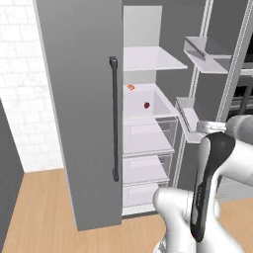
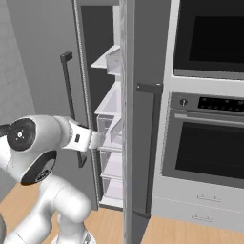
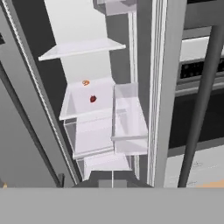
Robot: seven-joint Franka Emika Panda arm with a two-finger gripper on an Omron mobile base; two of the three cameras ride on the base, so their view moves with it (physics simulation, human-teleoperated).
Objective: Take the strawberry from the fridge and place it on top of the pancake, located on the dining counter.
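Observation:
The fridge stands with its right door swung open and its left door closed. On a white middle shelf lies the strawberry, a tiny red berry, also in the hand view. My gripper is shut and holds nothing. It points into the open compartment from outside, well short of the berry. My hand hovers beside the bins on the inside of the open door. The pancake and the dining counter are out of view.
A small orange food piece lies further back on the same shelf. Clear drawers sit below it. Door bins jut out to the right of the shelf. A black-fronted wall oven stands right of the fridge.

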